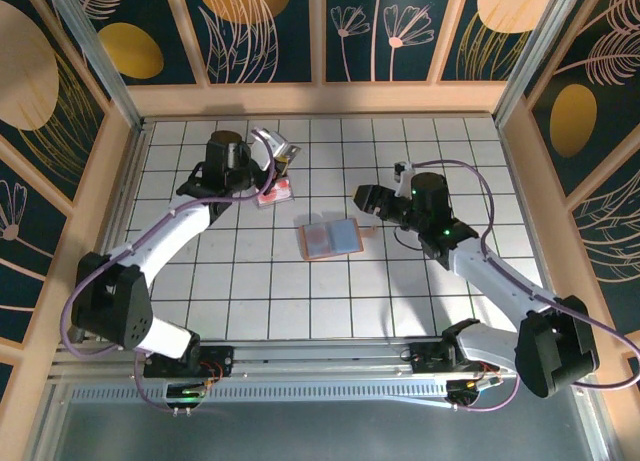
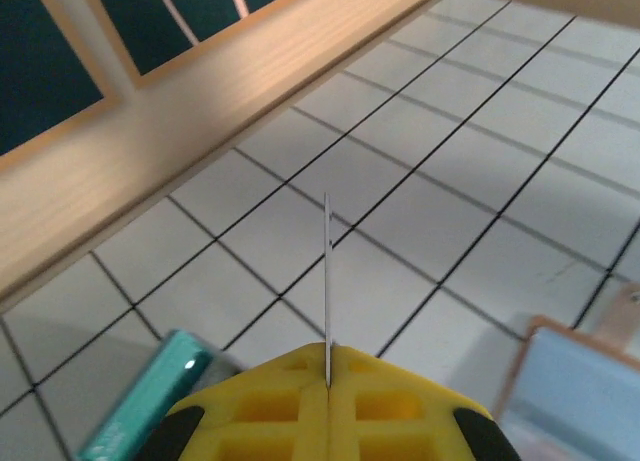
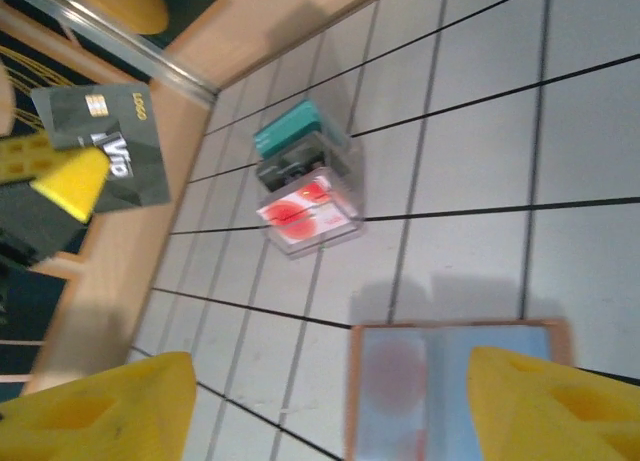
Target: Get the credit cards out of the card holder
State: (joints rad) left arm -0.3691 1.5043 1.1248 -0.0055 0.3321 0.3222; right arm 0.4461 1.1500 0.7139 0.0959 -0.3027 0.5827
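Left jaws: clenched on a dark grey plastic card point(image 3: 120, 146), held clear of the white gridded bench point(image 1: 250, 281). Right jaws: released, spread wide, grasping nothing, just beside the tan-pink leather-like card holder point(image 1: 330, 239), which lies opened flat mid-bench, blue-grey pockets up. Near the left jaws, on the bench: a teal card point(image 3: 295, 131) and a red-and-white card point(image 3: 305, 213), overlapping in one small pile.

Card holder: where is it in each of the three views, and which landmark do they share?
Top external: the card holder lies open near the middle of the table.
Left wrist: its corner, at the bottom right edge.
Right wrist: at the bottom edge, right of centre.
Shared landmark: the pile of cards, up and left of the holder in the top view.
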